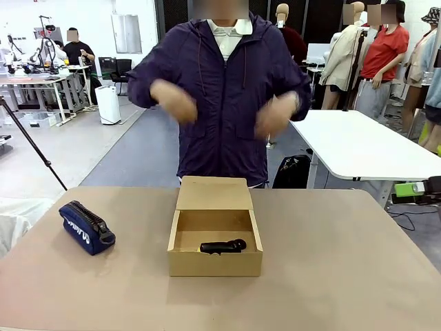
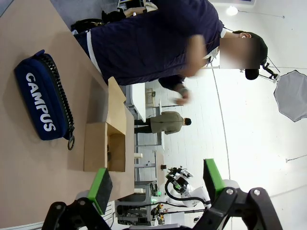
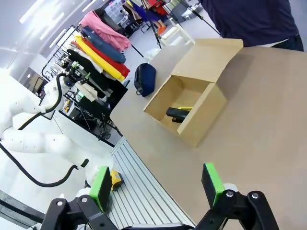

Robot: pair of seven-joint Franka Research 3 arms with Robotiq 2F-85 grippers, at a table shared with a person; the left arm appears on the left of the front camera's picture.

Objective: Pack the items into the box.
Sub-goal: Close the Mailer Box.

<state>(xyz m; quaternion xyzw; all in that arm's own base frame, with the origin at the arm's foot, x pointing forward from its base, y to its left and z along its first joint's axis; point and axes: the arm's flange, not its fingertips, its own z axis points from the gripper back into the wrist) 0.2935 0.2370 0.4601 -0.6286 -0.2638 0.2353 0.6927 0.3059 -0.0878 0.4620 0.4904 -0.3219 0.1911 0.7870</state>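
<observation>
The tan cardboard box [image 1: 214, 263] stands in the middle of the table with its flap lid folded back toward the person. Inside it lies the black oblong gadget [image 1: 222, 246]; the right wrist view shows the gadget [image 3: 176, 114] with the yellow knife [image 3: 185, 108] beside it in the box [image 3: 202, 115]. The left wrist view shows the box [image 2: 96, 152] side-on. My left gripper [image 2: 154, 183] is open with nothing between its green pads. My right gripper [image 3: 156, 182] is open too, above the table's near edge. The person's hands [image 1: 173, 101] are blurred, raised above the box.
A dark blue zipped pencil case [image 1: 87, 227] marked CAMPUS lies on the table left of the box, also in the left wrist view [image 2: 44, 101]. A white table [image 1: 365, 143] stands behind at right. The brown tabletop [image 1: 344, 276] runs wide on both sides.
</observation>
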